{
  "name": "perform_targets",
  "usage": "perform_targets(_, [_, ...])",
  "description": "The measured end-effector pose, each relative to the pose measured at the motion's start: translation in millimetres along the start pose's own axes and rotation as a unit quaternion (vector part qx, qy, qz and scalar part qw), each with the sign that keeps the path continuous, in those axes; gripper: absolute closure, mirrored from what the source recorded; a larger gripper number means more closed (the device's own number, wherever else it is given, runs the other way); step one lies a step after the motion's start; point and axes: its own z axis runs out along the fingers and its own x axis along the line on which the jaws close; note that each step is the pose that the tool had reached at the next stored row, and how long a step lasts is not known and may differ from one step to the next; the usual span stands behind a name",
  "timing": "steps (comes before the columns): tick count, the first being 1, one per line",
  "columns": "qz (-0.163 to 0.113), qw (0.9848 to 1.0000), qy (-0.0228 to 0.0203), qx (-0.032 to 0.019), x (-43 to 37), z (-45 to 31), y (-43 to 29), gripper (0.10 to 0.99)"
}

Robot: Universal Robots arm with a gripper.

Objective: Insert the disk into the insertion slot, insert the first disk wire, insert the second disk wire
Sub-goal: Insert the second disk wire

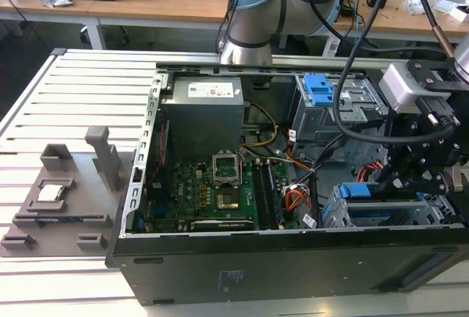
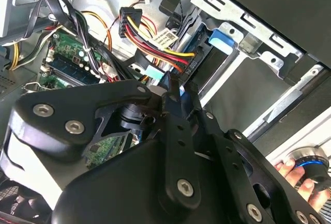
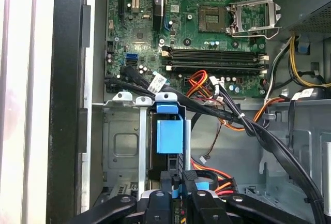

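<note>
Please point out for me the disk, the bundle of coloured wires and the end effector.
disk (image 3: 169, 136): first wrist view, on its blue carrier face.
bundle of coloured wires (image 2: 150, 42): second wrist view, on the red and yellow strands.
end effector (image 2: 175, 90): second wrist view, between its fingertips.

No legible text anywhere.

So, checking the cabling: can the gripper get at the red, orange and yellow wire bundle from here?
Probably yes: the gripper hangs just beside the second disk wire in the second wrist view, nothing between them.
</note>
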Motion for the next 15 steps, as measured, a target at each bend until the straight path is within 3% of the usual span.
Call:
perform_targets(2, [0.0,1.0,0.0002,0.0,-0.1,-4.4,0.4,0.859])
perform_targets(5, [0.0,1.0,0.0005,0.0,-2.3,-20.0,1.6,0.859])
perform_targets(8, [0.0,1.0,0.0017,0.0,-5.5,-29.1,2.4,0.875])
perform_targets(9, [0.0,1.0,0.0025,0.0,-7.2,-33.7,2.7,0.98])
perform_targets(12, [0.0,1.0,0.0047,0.0,-10.6,-45.1,3.5,0.98])
perform_targets(15, [0.0,1.0,0.0057,-0.0001,-11.1,-48.0,3.7,0.98])
